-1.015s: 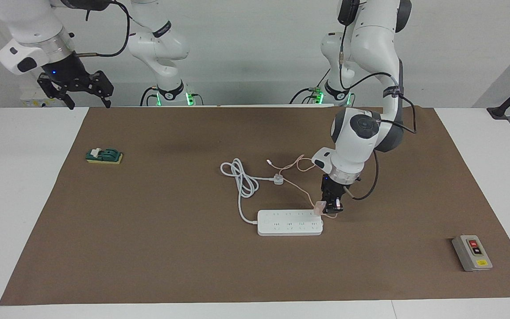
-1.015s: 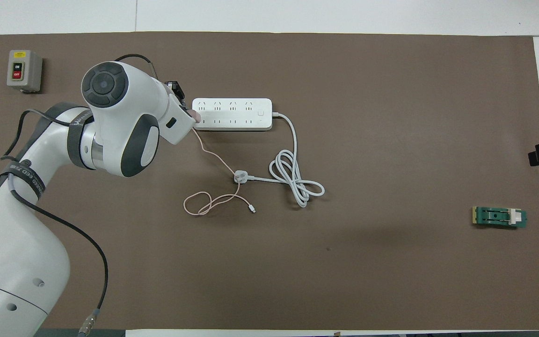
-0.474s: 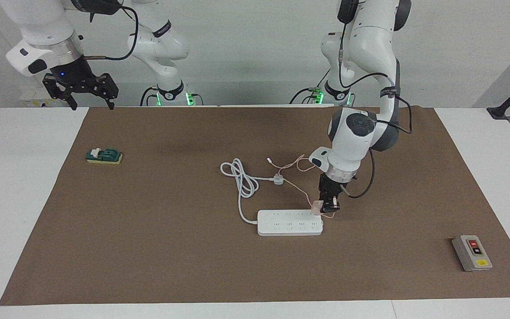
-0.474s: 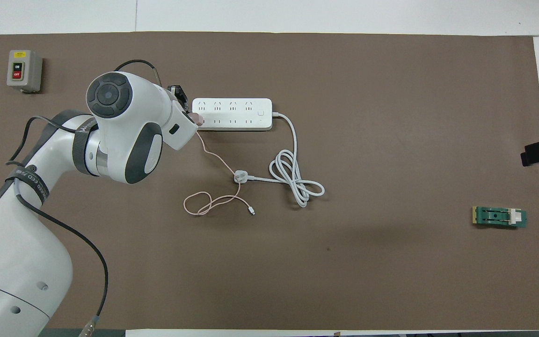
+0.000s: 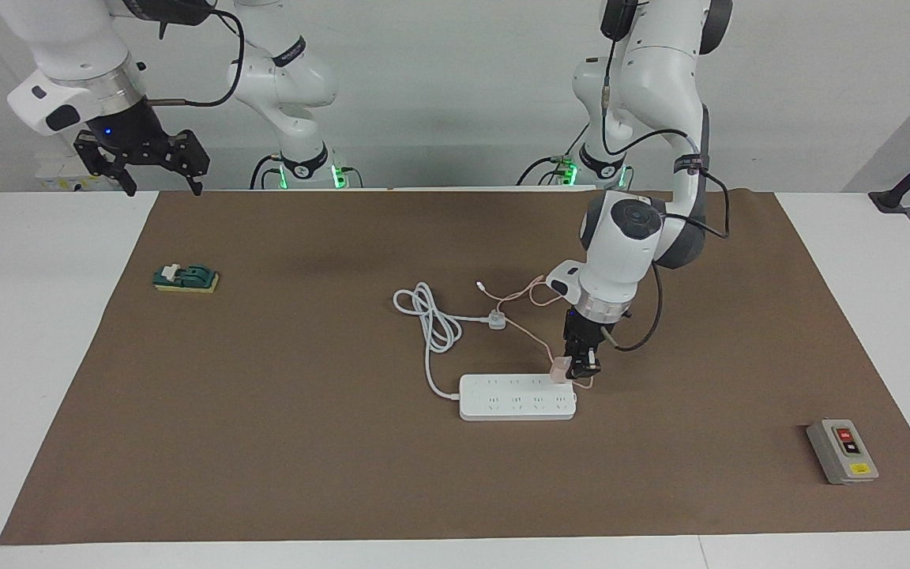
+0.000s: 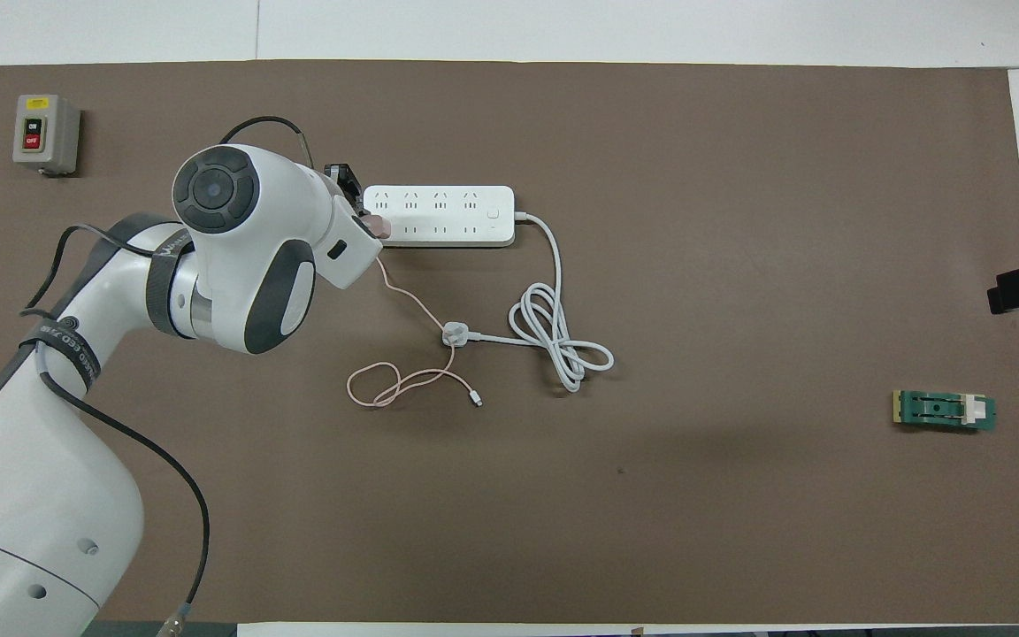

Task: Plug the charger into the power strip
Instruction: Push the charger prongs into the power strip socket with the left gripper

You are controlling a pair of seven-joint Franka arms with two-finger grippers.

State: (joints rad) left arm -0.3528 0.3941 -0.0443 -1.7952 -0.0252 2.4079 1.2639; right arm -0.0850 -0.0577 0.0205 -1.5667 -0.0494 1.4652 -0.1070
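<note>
We find the charger [image 5: 561,368], a small pale pink cube-shaped wall adapter, clamped between the fingers of the left gripper [image 5: 579,370], sitting right at the edge of the power strip [image 5: 517,397] — at the corner toward the left arm's end and on the side nearer the robots. Whether its prongs touch a socket we cannot tell. In the overhead view only a sliver of the charger [image 6: 379,225] shows past the left arm's wrist. Its thin pink cable [image 5: 530,332] runs from the cube toward the robots, crosses the power strip's white plug [image 5: 496,320] and ends in a loose loop with a small white connector [image 5: 482,288] nearer the robots.

The power strip, a long flat white rectangular block with two rows of sockets, lies with its long axis along the table's length, from one arm's end toward the other. Its thick white cord [image 5: 428,316] leaves the end toward the right arm and coils nearer the robots than the power strip, ending in that plug.

The left gripper points steeply down over the power strip's end. The right gripper [image 5: 156,167], fingers spread apart, waits high over the table edge at the right arm's end — well apart from the power strip.

Also on the brown mat [image 5: 305,442]: a green switch block on a yellow base [image 5: 186,277] toward the right arm's end, and a grey box with red and black buttons [image 5: 842,451] toward the left arm's end, farther from the robots than the power strip.
</note>
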